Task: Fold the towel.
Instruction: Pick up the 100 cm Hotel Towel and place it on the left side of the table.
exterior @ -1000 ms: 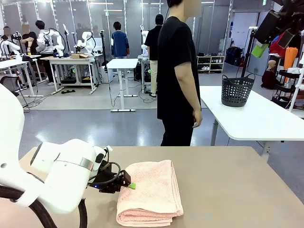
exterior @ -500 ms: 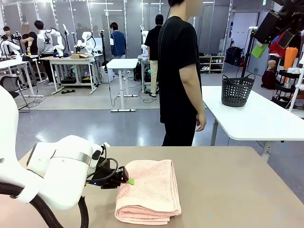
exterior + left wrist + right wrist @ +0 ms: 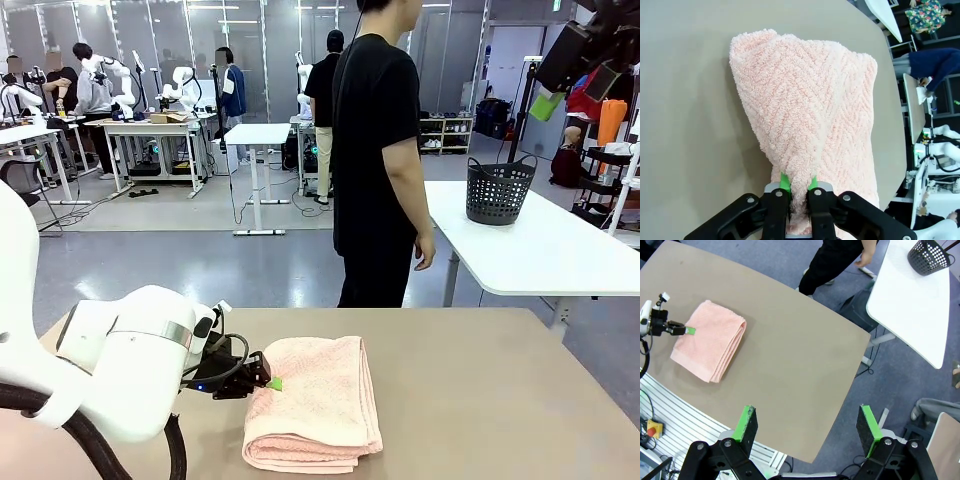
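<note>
The salmon-pink towel [image 3: 315, 400] lies folded into a thick stack on the brown table [image 3: 480, 400], left of the middle. My left gripper [image 3: 272, 383] reaches in from the left at the towel's left edge. In the left wrist view the green pads [image 3: 785, 182] pinch a ridge of the towel [image 3: 810, 115], so the left gripper [image 3: 799, 182] is shut on it. My right gripper [image 3: 807, 412] hangs open high above the table, holding nothing, and looks down on the towel [image 3: 710, 340] and the left gripper [image 3: 690, 330].
A person [image 3: 380, 160] in black stands at the table's far edge, side-on. Behind on the right, a dark grey basket [image 3: 498, 190] sits on a white table [image 3: 540, 250]. The brown table's right half is bare.
My left gripper has hardly moved, and neither has the towel. The person's arm has moved a little.
</note>
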You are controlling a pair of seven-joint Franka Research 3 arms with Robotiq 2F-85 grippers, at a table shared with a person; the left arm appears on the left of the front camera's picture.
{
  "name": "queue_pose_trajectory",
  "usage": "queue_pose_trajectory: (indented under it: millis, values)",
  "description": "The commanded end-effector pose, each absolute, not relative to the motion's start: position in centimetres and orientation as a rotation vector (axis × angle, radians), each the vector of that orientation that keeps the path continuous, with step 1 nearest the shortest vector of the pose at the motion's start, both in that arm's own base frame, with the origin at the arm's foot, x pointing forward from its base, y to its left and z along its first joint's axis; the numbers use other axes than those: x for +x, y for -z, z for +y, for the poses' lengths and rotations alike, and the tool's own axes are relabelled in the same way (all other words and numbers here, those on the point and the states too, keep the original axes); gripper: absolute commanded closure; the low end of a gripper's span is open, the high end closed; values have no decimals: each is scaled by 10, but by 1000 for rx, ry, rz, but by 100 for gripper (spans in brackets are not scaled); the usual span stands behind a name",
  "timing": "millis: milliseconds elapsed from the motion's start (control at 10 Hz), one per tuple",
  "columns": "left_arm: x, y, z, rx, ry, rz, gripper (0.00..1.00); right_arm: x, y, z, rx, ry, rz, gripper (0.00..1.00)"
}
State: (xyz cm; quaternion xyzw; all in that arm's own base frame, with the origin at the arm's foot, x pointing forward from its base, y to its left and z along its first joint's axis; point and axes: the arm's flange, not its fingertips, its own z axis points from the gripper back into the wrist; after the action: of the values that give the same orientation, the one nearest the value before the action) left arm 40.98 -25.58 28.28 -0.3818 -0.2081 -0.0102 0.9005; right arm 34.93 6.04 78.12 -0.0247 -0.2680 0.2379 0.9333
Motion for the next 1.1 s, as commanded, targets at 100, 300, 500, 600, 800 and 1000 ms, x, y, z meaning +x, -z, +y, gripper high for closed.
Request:
queue_pose_trajectory:
  millis: [100,300,500,600,800,1000]
  values:
    - [410,-283,-256,-790,21,-431,87,350,-782,59,-54,-487,-548,0]
    - [407,-291,-210,-734,64,-420,87,350,-782,59,-54,-487,-548,0]
    - [399,-292,-163,-688,80,-408,87,350,-782,59,-54,-487,-548,0]
    - [392,-293,-139,-687,89,-401,87,350,-782,59,-54,-487,-548,0]
    - [380,-300,-87,-671,67,-418,87,350,-782,59,-54,-487,-548,0]
    - [369,-313,-39,-637,33,-443,87,350,-782,59,-54,-487,-548,0]
